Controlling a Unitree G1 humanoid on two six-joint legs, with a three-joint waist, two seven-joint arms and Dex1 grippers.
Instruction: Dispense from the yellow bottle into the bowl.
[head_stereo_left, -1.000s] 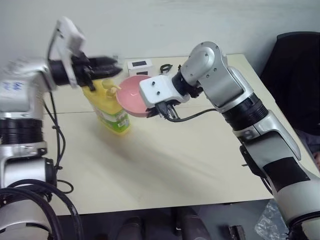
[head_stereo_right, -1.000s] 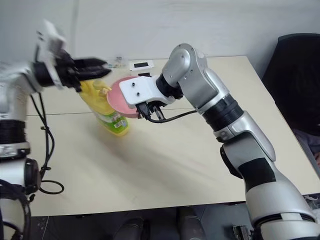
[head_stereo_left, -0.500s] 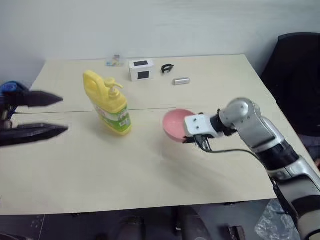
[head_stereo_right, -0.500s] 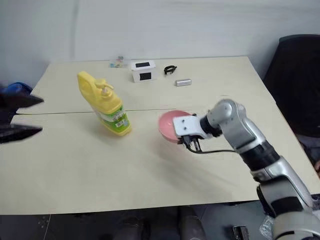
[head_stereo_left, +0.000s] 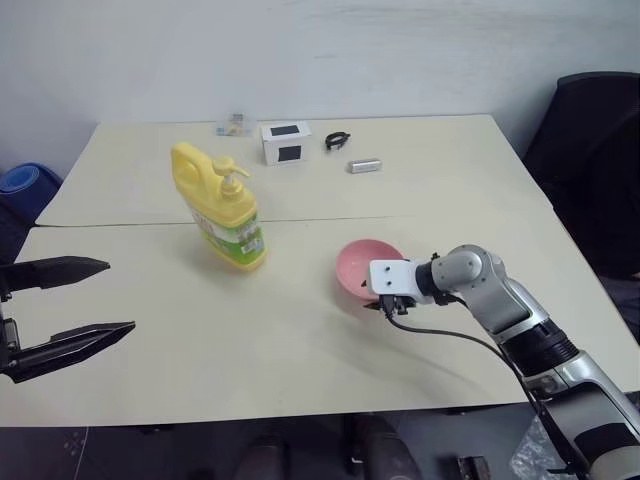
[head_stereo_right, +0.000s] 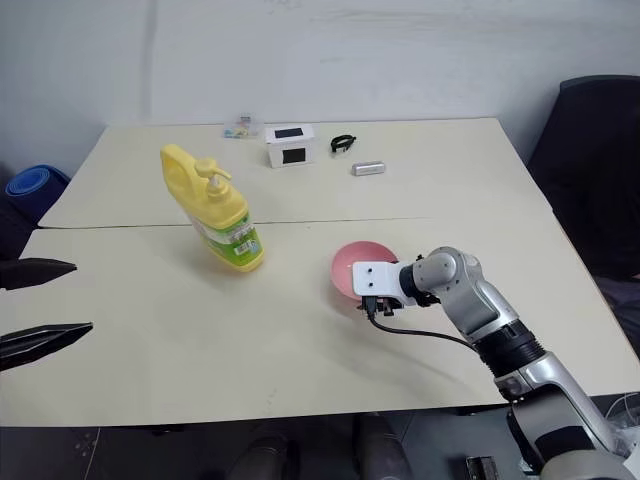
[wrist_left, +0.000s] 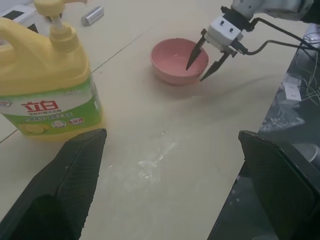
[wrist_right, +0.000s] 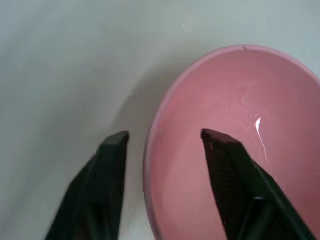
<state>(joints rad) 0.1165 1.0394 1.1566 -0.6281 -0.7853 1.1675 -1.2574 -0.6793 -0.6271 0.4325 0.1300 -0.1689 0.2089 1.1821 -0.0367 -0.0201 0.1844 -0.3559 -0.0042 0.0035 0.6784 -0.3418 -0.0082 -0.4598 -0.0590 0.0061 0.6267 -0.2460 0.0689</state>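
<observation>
item: yellow bottle — large jug with loop handle, pump top and green-and-white label, standing upright on the pale table, towards its left half, just in front of the seam between the two tabletops.

item: bowl — small, round, pink, resting on the table well to the right of the bottle, upright. a small glossy streak shows on its inner surface in the right wrist view; contents otherwise cannot be told.

item: right gripper — at the bowl's near right rim, fingers parted and straddling the rim, one finger over the inside of the bowl, one outside over the table. whether the fingers touch the rim cannot be told.

item: left gripper — raised over the left edge of the table, well apart from the bottle, fingers spread wide, nothing between them.

item: small white box with dark panels — far side of the table, behind the bottle.

item: black looped object — just right of the box.

item: short silver cylinder — lying near the loop, nearer the viewer.

item: small unclear object — at the far edge, left of the box.

item: black chair — beyond the table's right end.

item: blue round object — off the table's left edge.
</observation>
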